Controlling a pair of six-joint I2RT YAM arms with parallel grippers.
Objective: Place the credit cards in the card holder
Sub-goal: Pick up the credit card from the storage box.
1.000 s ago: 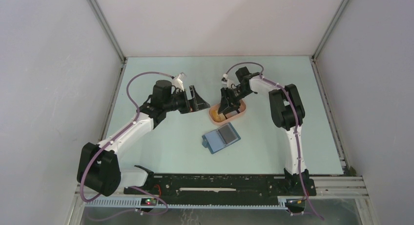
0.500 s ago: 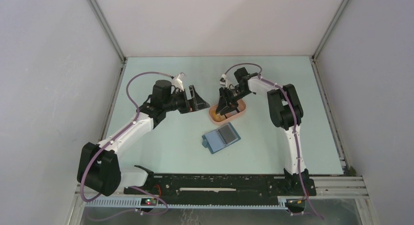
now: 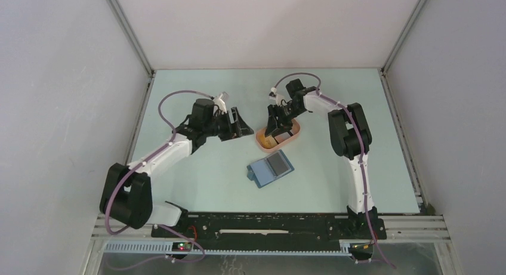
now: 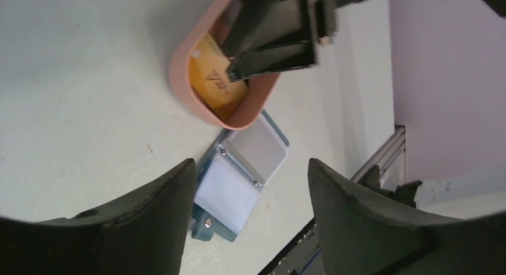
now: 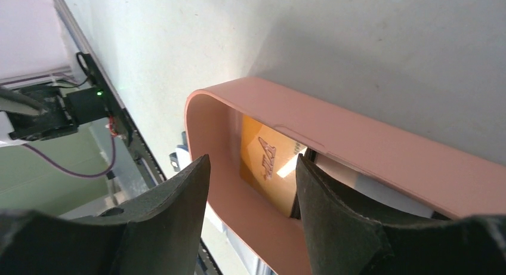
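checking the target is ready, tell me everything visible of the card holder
The card holder is a small dark-blue wallet lying opened flat on the table. Its inside faces up: a lighter blue panel and a greyer one, with small metal studs. It sits skewed, on the near side of the pink tray, apart from it. Only the table touches it.

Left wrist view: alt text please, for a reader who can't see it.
The right tool reaches into a peach-pink tray holding an orange-yellow card. The open blue card holder lies near the tray, framed by the open left tool.
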